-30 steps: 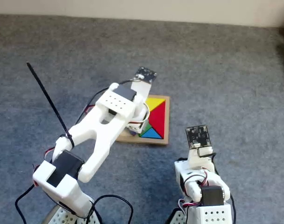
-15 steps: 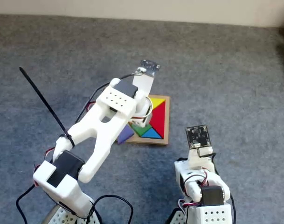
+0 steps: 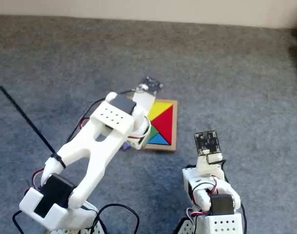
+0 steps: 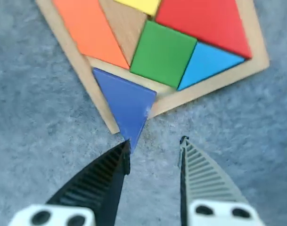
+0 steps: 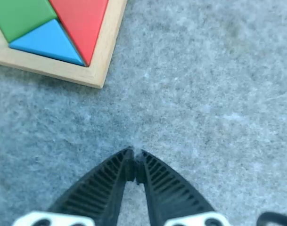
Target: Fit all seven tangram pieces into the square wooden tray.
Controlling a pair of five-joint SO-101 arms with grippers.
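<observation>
Blue triangle (image 4: 126, 104) — lies across the rim of the wooden tray (image 4: 214, 81), unseated. My left hand (image 4: 155, 142) is spread at its tip, likely to nudge it in. Right hand (image 5: 135, 157) — pressed together, parked clear.

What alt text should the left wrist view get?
A dark blue triangle lies across the wooden tray's corner rim, its tip poking onto grey carpet just ahead of the open left gripper. Orange, green, light blue, red and yellow pieces sit in the tray, with bare wood showing between orange and green.
</observation>
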